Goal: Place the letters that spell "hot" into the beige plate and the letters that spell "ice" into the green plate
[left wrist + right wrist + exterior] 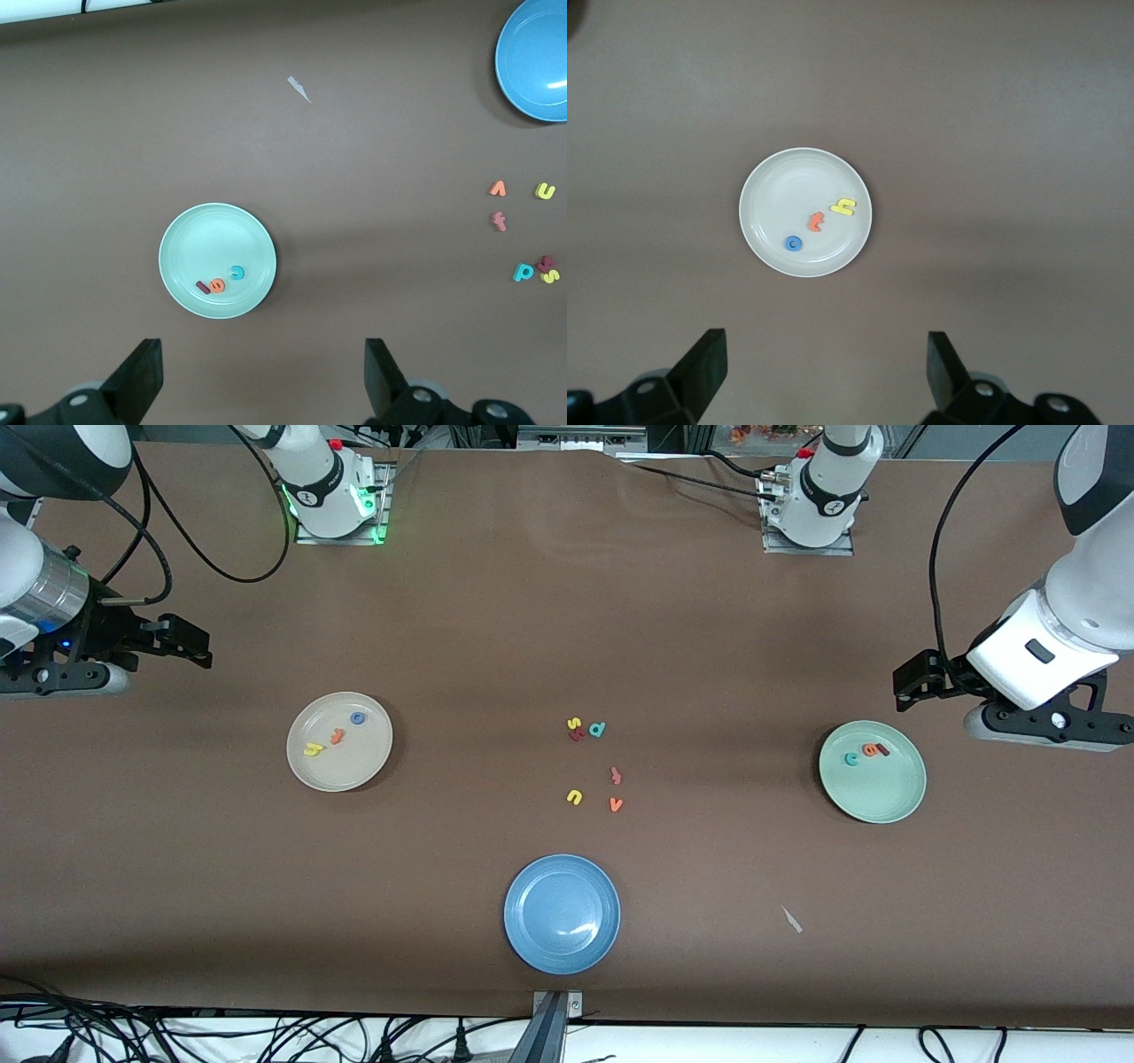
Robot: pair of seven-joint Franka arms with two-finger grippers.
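So from the front camera, the brown table has the beige plate sitting toward the right arm's end, and it's got the yellow h, the orange t and the blue o lying in it, each a bit apart from the others. Toward the left arm's end is the green plate with the teal c, the orange e and the dark red i bunched close together about midway between its middle and its rim. In the middle of the table are the loose extras: a yellow s, a teal d, a yellow u and an orange v, and a blue plate sits nearer the camera than those. The right gripper hangs over bare table, and the left gripper is up in the air by the green plate, both holding nothing. Left wrist camera: the two dark fingers are spread wide open with nothing between them, looking down on the green plate and its c, e and i. Right wrist camera is the same deal, fingers wide apart and empty, with the beige plate below holding the h, t and o.
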